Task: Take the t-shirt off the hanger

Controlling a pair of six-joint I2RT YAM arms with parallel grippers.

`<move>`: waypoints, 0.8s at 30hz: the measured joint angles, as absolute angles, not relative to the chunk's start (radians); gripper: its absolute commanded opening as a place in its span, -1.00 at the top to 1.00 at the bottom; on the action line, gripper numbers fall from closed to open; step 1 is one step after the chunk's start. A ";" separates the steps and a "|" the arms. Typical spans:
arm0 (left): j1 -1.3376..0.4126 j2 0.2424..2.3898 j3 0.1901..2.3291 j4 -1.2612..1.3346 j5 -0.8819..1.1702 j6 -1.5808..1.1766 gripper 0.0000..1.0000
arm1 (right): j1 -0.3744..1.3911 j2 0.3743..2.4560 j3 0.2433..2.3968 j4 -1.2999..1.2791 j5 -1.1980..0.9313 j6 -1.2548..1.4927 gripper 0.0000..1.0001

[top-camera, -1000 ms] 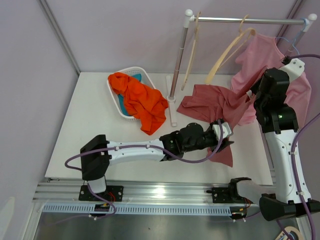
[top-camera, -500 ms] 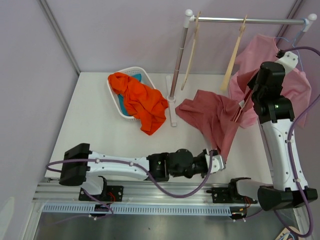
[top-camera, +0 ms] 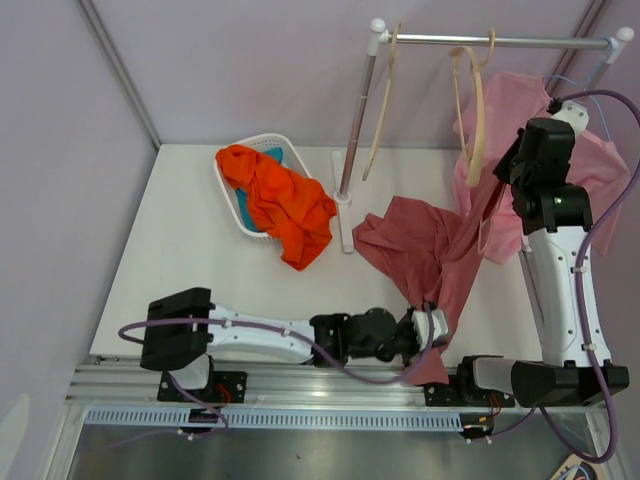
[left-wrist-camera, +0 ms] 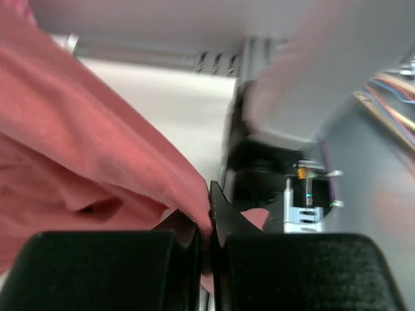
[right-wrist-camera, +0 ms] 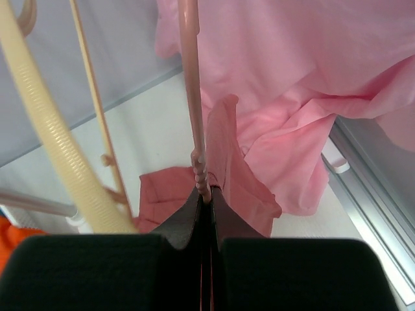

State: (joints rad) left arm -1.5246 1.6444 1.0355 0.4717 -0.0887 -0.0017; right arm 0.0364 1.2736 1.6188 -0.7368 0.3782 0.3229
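Farthest left on the white table (top-camera: 200,260), toward the upper left of the overhead view, sits a white plastic lattice basket (top-camera: 224,192). A crumpled orange garment (top-camera: 290,210) spills out of it onto the tabletop. Just right of it stands the upright metal post (top-camera: 357,120) of a clothes rack, whose horizontal metal rail (top-camera: 540,42) runs along the top of the frame. A bare cream plastic hanger (top-camera: 384,100) hangs from that rail near the post.

At centre right lies the dusty-red t-shirt (top-camera: 420,245). Part of it is bunched on the table and the rest is drawn into a band running from the hanger down to the near table edge. At that edge, in the lower centre, the left gripper (top-camera: 432,322) is clamped tight on the shirt's hem. Its wrist view shows the fingers pressed together on a fold of the red cloth (left-wrist-camera: 97,162).

Up and to the right, a thin pink plastic hanger (top-camera: 479,110) is held up off the rail. The right gripper (top-camera: 497,178) is closed on the notched end of its arm (right-wrist-camera: 192,97), with red fabric beside the fingers. At the far right a pale pink garment (top-camera: 600,170) hangs behind the right arm.
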 measured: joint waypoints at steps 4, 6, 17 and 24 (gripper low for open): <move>-1.355 1.739 1.165 0.326 0.002 -0.131 0.99 | 0.026 1.265 1.673 -0.787 0.311 0.318 1.00; -1.259 1.790 1.260 0.259 0.041 -0.191 0.99 | 0.026 1.256 1.707 -0.809 0.295 0.317 1.00; -1.053 2.166 1.758 -0.054 0.188 -0.373 0.99 | 0.028 1.232 1.872 -0.894 0.302 0.322 1.00; -1.068 2.151 1.701 -0.108 0.205 -0.384 0.99 | -0.020 1.269 1.948 -0.911 0.283 0.314 1.00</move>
State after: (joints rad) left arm -1.0676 2.1506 1.7012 -0.1078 0.2054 -0.3836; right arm -0.0200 1.2694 1.9480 -0.9108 0.2829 0.3141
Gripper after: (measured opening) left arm 0.026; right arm 0.022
